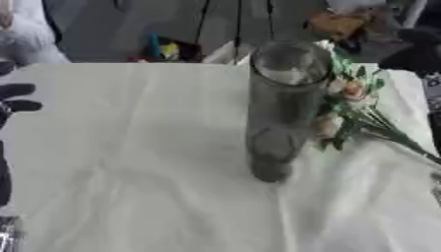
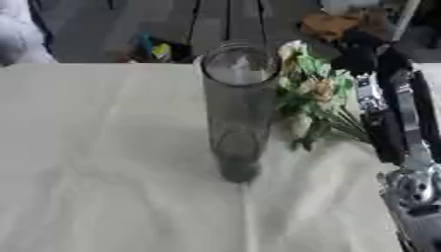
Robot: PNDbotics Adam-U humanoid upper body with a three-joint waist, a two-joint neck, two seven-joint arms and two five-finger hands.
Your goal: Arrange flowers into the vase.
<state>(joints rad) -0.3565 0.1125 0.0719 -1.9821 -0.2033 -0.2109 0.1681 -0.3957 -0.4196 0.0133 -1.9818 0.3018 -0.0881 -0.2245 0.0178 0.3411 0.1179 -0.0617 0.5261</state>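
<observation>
1. A tall see-through vase (image 1: 280, 110) stood upright on a table covered with a white cloth (image 1: 146, 162).
2. The vase looked to have nothing in it.
3. A bunch of flowers (image 1: 349, 106) with pink and cream heads and green leaves lay on the cloth just to the right of the vase.
4. The flower heads were close to the vase's top, and the thin green stems ran off to the right.
5. The left hand (image 1: 15, 101) showed at the left edge, well away from the vase, with dark fingers held straight out and holding nothing.
6. The right arm (image 2: 398, 123) came down the right side, near the flowers.
7. I could not tell how the right hand's fingers were held.
</observation>
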